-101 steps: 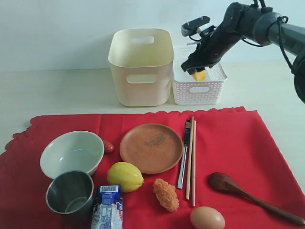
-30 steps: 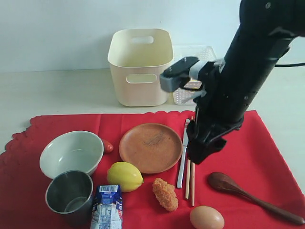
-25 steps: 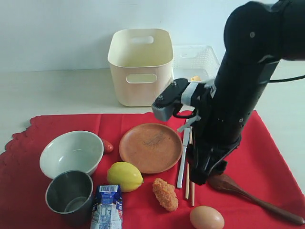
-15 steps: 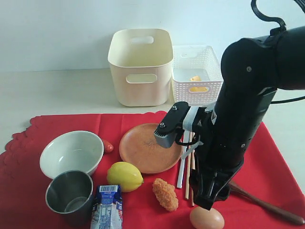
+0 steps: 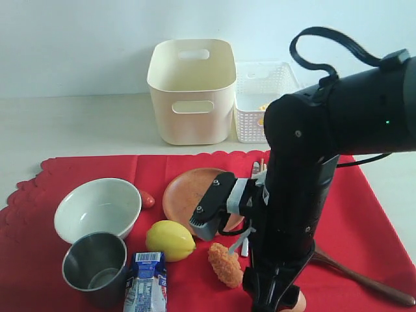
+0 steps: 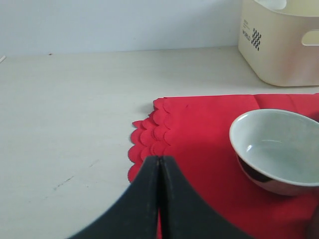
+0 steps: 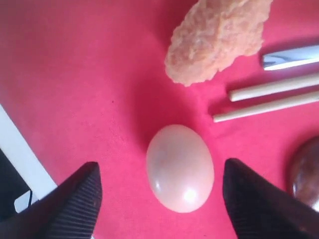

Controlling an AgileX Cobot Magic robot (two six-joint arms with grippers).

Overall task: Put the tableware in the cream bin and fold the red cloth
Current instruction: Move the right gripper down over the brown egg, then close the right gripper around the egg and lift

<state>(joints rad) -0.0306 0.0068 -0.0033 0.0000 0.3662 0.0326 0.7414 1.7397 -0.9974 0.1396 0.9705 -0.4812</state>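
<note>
Tableware all lies on the red cloth [image 5: 84, 168]; none is in the cream bin [image 5: 192, 84].

My right gripper [image 7: 162, 169] stands wide open and holds nothing. Its fingers sit either side of the egg [image 7: 180, 168], apparently without contact. The egg is food, not tableware.

I read the exterior view as a clock centred on that gripper:
- The breaded fried piece [image 7: 219, 37] is just beside it at 10.
- The chopsticks [image 7: 269, 97] and knife [image 7: 294, 56] are near at about 12, long axes running 12 to 6.
- The dark wooden spoon [image 7: 305, 172] is near at 3, handle trailing toward 4.
- The cream bin is well apart at 11.

My left gripper [image 6: 159, 160] is fully closed and empty at the cloth's scalloped edge. The pale bowl [image 6: 276, 149] is near ahead of it.

Judgement: the right arm is nearer the chopsticks, knife and spoon, and the left is nearer the bowl.
</note>
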